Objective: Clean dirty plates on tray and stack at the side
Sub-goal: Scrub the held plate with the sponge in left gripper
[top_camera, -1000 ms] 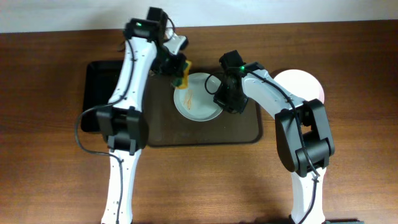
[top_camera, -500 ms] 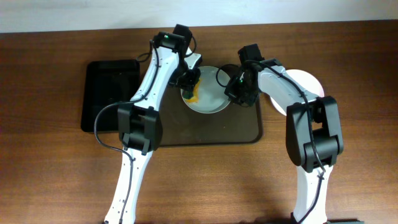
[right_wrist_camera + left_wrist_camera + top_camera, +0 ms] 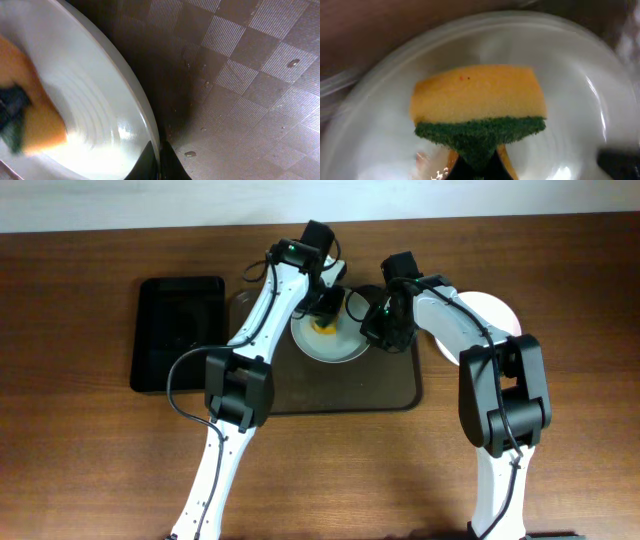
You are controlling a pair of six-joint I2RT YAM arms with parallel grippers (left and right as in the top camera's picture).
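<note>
Clamping a yellow sponge (image 3: 479,97) with a green scouring layer, the left fingers (image 3: 474,169) are closed on it and hold it flat against the inside of a white plate (image 3: 580,95). The left wrist view is blurred, and a faint orange-red trace shows beside the fingers at the sponge's lower edge. The right fingers (image 3: 172,167) are closed on the same plate's right rim, 1 finger on the white inner side and 1 on the outer side. The plate sits on the tray (image 3: 390,392), in its far half and about midway across, with the sponge near the plate's centre. Just beside the gripped rim the tray's surface has a checkered texture and carries a few water droplets (image 3: 292,63). Off the tray's right edge, on the tabletop (image 3: 320,470), lies a 2nd plate (image 3: 498,315), also white and partly hidden by the right arm. Off the tray's left edge, close by, lies a smaller black tray (image 3: 180,330).
</note>
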